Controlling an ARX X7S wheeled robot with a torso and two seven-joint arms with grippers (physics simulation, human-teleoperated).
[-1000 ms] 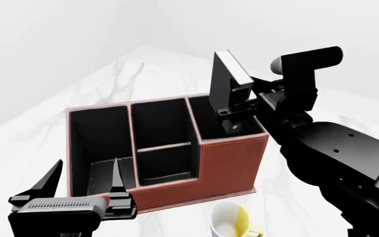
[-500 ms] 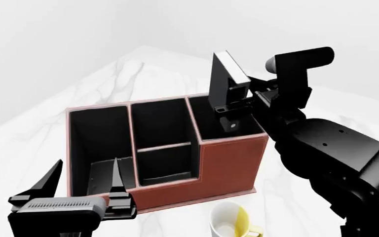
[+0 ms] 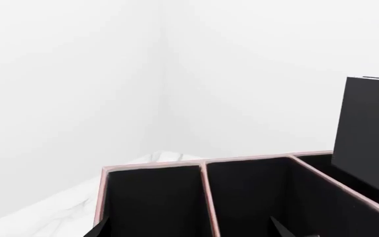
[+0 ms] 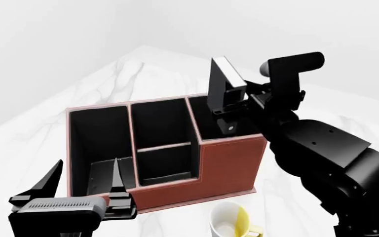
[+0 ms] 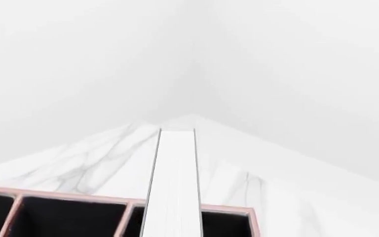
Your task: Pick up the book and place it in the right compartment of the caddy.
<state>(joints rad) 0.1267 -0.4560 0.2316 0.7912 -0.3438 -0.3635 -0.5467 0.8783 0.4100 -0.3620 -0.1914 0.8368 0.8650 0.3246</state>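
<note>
Since the small thick black hardcover book (image 4: 224, 84) is stiff, it is pinched low by the right gripper (image 4: 232, 106); the left gripper (image 4: 77, 190) is spread open, empty

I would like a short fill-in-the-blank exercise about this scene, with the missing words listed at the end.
1. The right gripper holds the ____ above the caddy.
2. The book hangs over the caddy's ____ compartment.
3. The mug stands on the table, in ____ of the caddy.
4. The left gripper holds ____.

Missing words: book; right; front; nothing
</note>
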